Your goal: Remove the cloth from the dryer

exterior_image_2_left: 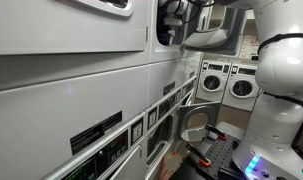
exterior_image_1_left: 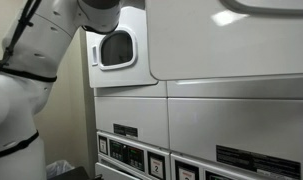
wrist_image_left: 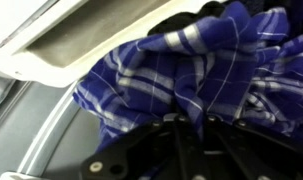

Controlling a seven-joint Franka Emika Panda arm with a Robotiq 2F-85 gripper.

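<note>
Dryer (exterior_image_1_left: 119, 48): upper machine in the stack, with its round opening facing the arm.
Arm (exterior_image_1_left: 36, 55): reaches up to that opening.
Cloth (wrist_image_left: 181, 65): blue plaid, heaped in the drum mouth directly ahead of the claw, spreading away inward.
Claw (wrist_image_left: 183, 128): appears pinched together on a bunched fold; the way out is probably straight back.

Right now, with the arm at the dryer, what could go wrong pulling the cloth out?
The plaid cloth bunches at the jaws, but how much they hold is hidden, so it may slip. Its folds hang close to the opening's rim and could snag there.
</note>
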